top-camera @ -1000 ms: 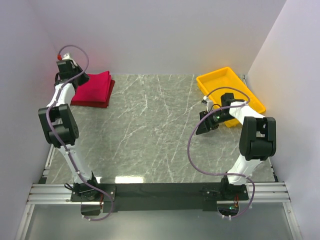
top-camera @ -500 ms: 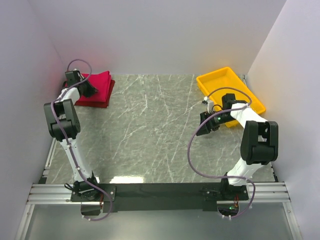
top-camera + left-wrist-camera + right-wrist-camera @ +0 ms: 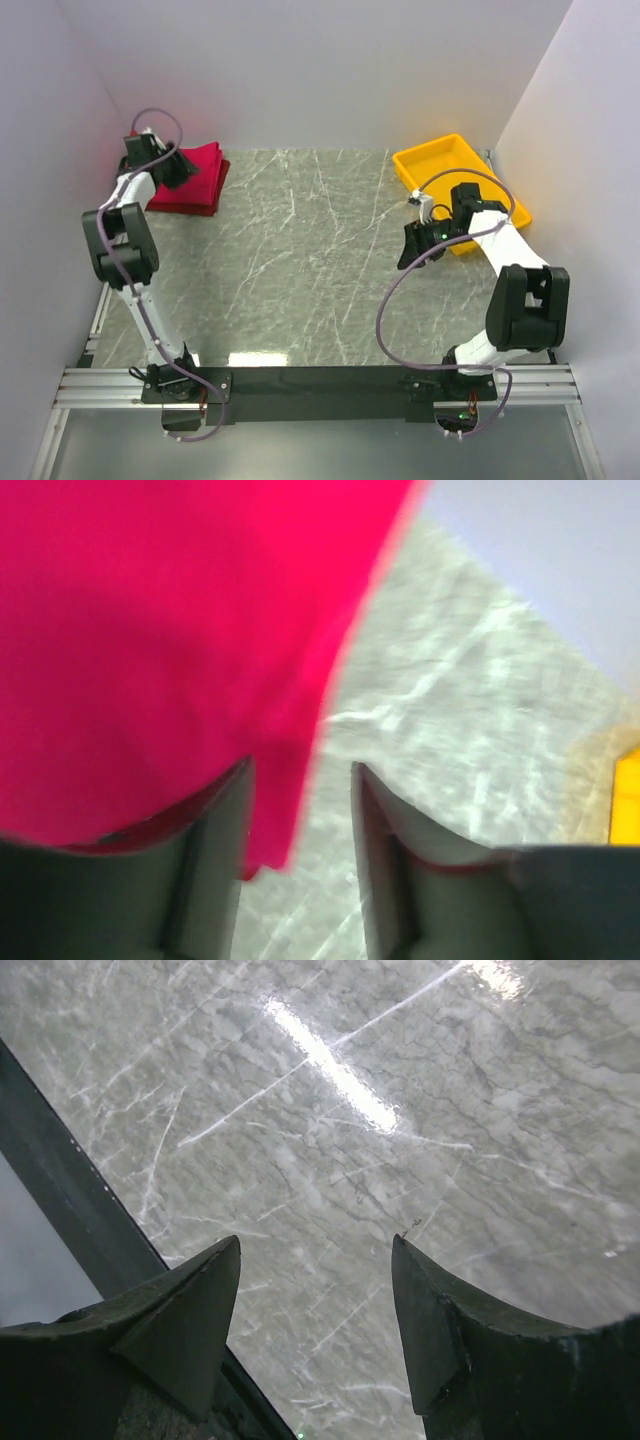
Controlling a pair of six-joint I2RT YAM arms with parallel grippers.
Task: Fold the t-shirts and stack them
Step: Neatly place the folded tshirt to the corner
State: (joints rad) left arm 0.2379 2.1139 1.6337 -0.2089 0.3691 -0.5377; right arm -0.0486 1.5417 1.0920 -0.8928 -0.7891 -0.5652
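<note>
The t-shirts lie folded in a stack (image 3: pixel 198 178) at the table's far left corner, bright crimson on top and a darker maroon edge (image 3: pixel 186 208) beneath. My left gripper (image 3: pixel 178 167) hovers at the stack's left part. In the left wrist view the crimson cloth (image 3: pixel 150 630) fills the upper left, blurred. The left gripper (image 3: pixel 300 780) is open there, and the cloth's edge shows in the gap next to the left finger, not pinched. My right gripper (image 3: pixel 412 254) is open over bare table, with nothing between the fingers of the right gripper (image 3: pixel 315 1250).
A yellow tray (image 3: pixel 432 153) sits at the far right, just behind the right arm, and its corner (image 3: pixel 628 800) also shows in the left wrist view. The walls stand close on the left, back and right. A dark rail (image 3: pixel 60 1200) runs along the table's near edge.
The left gripper dropped from the stack's back-left corner onto the shirts, shut, then opened. The right arm's elbow swung a little to the right, its gripper staying open.
</note>
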